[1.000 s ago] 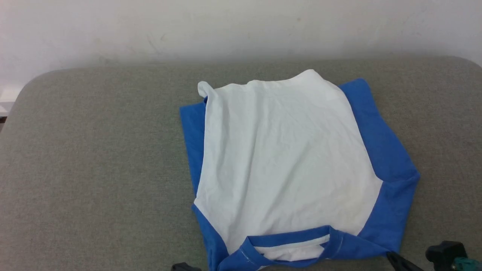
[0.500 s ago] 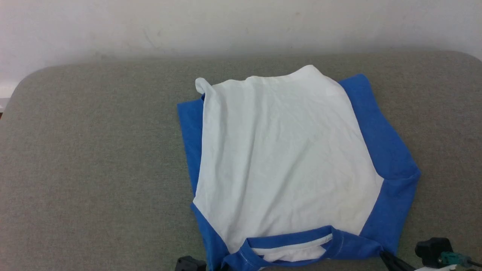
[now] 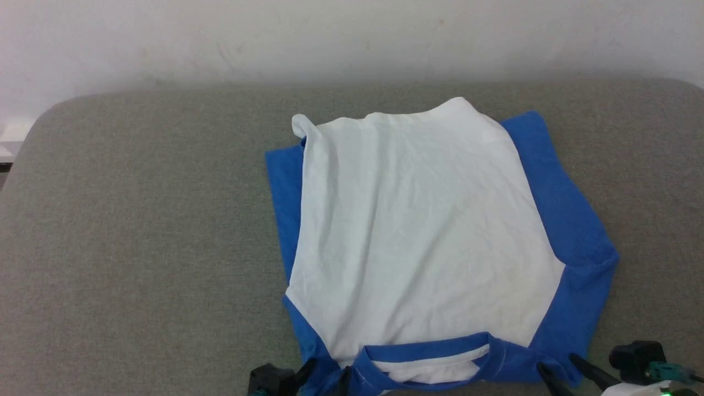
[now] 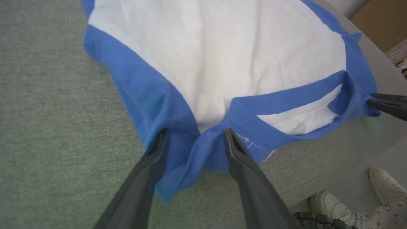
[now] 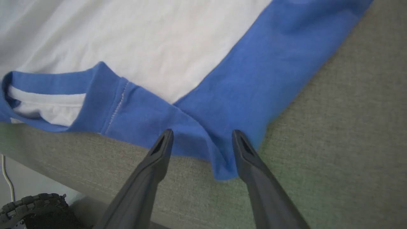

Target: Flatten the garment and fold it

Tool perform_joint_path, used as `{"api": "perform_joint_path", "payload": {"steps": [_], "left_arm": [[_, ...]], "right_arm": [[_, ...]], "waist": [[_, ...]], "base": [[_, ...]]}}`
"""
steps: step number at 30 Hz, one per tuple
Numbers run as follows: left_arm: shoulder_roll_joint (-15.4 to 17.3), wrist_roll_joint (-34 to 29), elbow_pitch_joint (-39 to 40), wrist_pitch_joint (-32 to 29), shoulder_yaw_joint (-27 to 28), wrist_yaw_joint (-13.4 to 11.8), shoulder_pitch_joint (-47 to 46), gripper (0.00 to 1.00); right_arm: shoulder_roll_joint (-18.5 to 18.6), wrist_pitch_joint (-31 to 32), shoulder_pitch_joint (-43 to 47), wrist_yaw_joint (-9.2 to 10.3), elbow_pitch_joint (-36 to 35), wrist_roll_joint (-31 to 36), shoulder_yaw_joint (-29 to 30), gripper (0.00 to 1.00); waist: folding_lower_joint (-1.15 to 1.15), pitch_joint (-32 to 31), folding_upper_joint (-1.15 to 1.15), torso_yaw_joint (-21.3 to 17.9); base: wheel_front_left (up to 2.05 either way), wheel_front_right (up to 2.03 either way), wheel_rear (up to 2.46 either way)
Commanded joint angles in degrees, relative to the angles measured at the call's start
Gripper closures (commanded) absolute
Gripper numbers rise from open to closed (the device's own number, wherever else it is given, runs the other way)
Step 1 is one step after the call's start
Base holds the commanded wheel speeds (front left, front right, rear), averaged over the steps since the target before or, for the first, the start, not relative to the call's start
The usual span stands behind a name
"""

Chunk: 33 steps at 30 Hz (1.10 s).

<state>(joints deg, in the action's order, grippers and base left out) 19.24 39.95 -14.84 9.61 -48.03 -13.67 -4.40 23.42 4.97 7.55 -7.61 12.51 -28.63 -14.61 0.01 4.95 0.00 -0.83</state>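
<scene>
Where the grey pad [image 3: 137, 220] runs toward its near edge, the garment [image 3: 423, 231] is laid, right of the middle, with its blue neck trim [image 3: 423, 352] near that edge and its hem toward the far edge, below the pale wall [image 3: 352, 38]. The white body is spread fairly flat, though fine creases are seen across it. A blue sleeve [image 3: 283, 209] is folded in along the left side and another [image 3: 572, 242] along the right, so that each is seen as a blue band beside the white. A small white corner [image 3: 300, 124] is turned up at the far left of the cloth.

The left gripper [image 4: 195, 132] is held at the near left corner of the garment, its fingers spread apart, with blue cloth lying between them beside the neck trim. The right gripper [image 5: 202, 132] is held at the near right corner, its fingers likewise apart, with a blue fold lying between them. No cloth is seen pinched by either. The near blue edge lies a little short of the pad's near edge. A person's pale shoes [image 4: 330, 206] are seen on the floor below that edge.
</scene>
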Motion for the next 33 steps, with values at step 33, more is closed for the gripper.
{"api": "perform_joint_path", "payload": {"steps": [33], "left_arm": [[-3.45,-29.32,29.01,5.38,25.84,-12.62,9.14,0.00]], "right_arm": [[-20.44,-10.08,6.20,0.12,-27.63,18.84,28.15,0.00]], "waist": [[-0.01,1.16,0.00,1.60]], "base": [[0.00,0.00,0.00]]}}
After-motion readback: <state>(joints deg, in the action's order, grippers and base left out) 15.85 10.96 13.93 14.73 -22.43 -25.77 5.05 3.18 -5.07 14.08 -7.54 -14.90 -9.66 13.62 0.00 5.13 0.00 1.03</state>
